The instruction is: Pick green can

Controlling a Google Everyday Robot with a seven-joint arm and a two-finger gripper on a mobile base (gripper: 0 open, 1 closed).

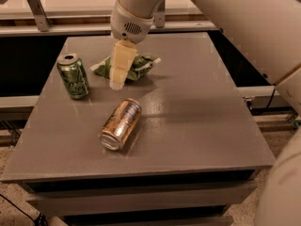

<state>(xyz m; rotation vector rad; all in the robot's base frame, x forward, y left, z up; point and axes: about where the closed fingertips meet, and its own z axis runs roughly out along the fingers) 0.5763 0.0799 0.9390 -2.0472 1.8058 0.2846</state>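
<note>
The green can [73, 76] stands upright on the left part of the grey table [188, 117], with pale script on its side and a silver top rim. My gripper [117, 81] hangs from the white arm above the table, to the right of the green can and in front of the green foil snack bag [136, 67]. Its pale fingers point down and hold nothing. The gripper is apart from the can by roughly a can's width.
A gold-orange can [120, 124] lies on its side in the middle of the table, below the gripper. The white arm [244, 27] crosses the upper right of the view. A rail and shelf run behind the table.
</note>
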